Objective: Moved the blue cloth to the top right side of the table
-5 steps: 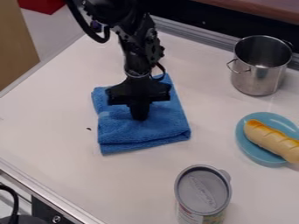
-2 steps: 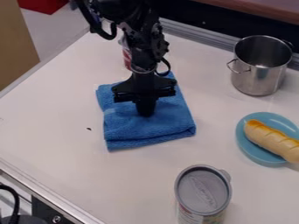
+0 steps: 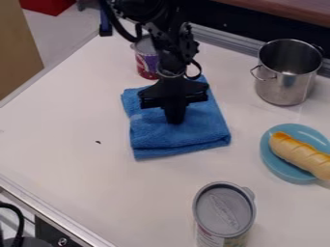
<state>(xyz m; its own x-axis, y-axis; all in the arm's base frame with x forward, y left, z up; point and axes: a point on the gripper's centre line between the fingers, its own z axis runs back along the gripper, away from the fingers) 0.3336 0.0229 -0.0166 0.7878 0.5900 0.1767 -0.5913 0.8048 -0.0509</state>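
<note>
Near the middle of the tabletop (image 3: 64,123), the blue cloth (image 3: 184,139) lies directly under the pincer (image 3: 175,120), which is drawn together, pinching it. Farther off, to the right in view, stands the metal pot (image 3: 282,90), likely crowding the cloth's goal.

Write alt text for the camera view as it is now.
A black robot gripper presses down on a folded blue cloth on a white table. A metal pot and a blue plate holding a bread roll are to the right, a lidded can in front, and another can behind the cloth.
</note>
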